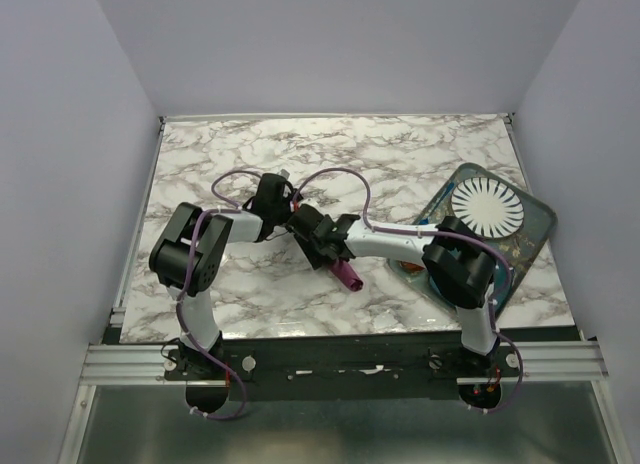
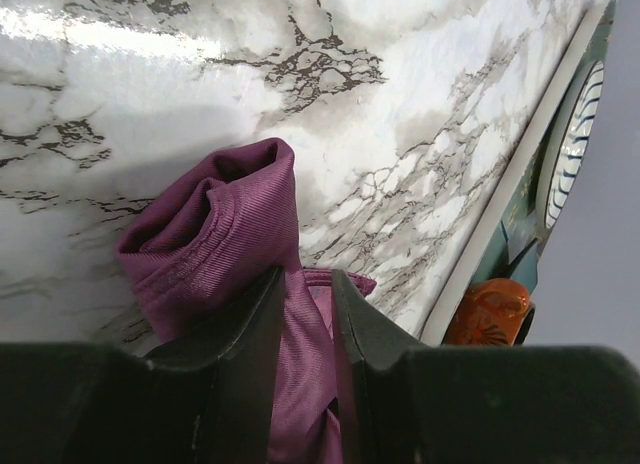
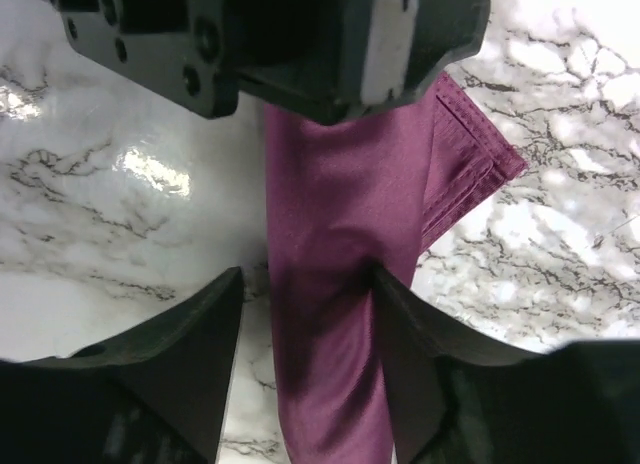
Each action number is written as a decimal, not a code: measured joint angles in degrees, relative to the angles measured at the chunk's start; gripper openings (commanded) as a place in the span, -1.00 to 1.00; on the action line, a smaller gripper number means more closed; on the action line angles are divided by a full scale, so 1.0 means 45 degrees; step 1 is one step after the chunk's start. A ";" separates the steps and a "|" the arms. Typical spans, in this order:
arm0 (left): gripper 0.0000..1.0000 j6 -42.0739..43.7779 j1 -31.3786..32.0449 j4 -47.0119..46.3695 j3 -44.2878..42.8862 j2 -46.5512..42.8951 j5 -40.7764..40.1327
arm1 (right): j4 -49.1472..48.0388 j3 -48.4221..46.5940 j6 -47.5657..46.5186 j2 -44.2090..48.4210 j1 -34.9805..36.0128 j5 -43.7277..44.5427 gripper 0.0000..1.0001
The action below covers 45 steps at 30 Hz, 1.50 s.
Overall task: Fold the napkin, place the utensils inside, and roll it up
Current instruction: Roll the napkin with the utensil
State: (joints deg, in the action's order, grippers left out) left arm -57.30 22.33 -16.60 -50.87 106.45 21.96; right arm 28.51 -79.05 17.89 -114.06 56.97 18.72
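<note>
The plum-purple napkin (image 1: pixel 349 277) lies rolled into a narrow tube on the marble table, between the two arms. My left gripper (image 2: pixel 305 284) is shut on one end of it, with cloth pinched between both fingers and the loose bunched end (image 2: pixel 215 234) sticking out past them. My right gripper (image 3: pixel 305 279) straddles the roll (image 3: pixel 340 184) farther along and stands open. Its right finger (image 3: pixel 415 324) presses the cloth, while its left finger (image 3: pixel 190 324) is apart from it. The left gripper's body (image 3: pixel 300 44) fills the top of the right wrist view. The utensils are hidden.
A white plate (image 1: pixel 486 208) with dark radial lines sits on a teal mat (image 1: pixel 530 246) at the right edge of the table. A small orange-rimmed cup (image 2: pixel 490 309) stands at the mat's near corner, behind my right arm (image 1: pixel 400 246).
</note>
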 measured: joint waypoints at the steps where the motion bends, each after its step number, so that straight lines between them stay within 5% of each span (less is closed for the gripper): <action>1: -0.30 -0.0005 -0.0024 0.0000 0.0000 0.0000 0.0000 | -0.0058 -0.0039 -0.0015 -0.0019 0.0015 0.0165 0.13; 4: -0.29 -0.0024 -0.0092 0.0019 0.0005 0.0000 0.0029 | -0.0136 -0.0039 -0.0078 -0.0097 0.0019 0.0491 0.00; 10: -0.24 0.0175 -0.0267 0.0602 0.0005 -0.0311 0.0039 | -0.0520 0.0214 -0.0248 -0.0039 -0.0185 0.0505 -0.66; 14: -0.21 0.0855 -0.0651 0.2030 -0.0155 -0.1205 -0.0228 | -0.0952 0.0656 -0.0500 0.0476 -0.0884 -0.1277 -0.88; 20: -0.21 0.1875 -0.1156 0.3823 -0.1564 -0.2764 -0.0986 | -0.1375 0.0680 -0.0325 0.0729 -0.3191 -0.6572 -0.80; 28: -0.22 0.2055 -0.0899 0.3740 -0.2064 -0.2890 -0.0797 | -0.1622 -0.0005 0.0505 -0.1637 -0.6042 -1.4154 -0.73; 41: -0.24 0.1088 -0.0267 0.1773 -0.0384 -0.0588 -0.0058 | -0.1389 -0.0083 0.0233 -0.1933 -0.6013 -1.5193 -0.44; 45: -0.24 0.1015 -0.0277 0.1253 0.0097 -0.0549 -0.0083 | -0.0631 -0.0131 -0.0296 -0.1433 -0.5974 -1.4226 -0.04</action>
State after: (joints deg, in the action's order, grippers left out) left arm -52.73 21.08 -10.96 -50.43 103.98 21.58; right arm 25.67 -79.64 16.56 -120.51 30.09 -45.30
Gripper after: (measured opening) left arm 0.379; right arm 0.340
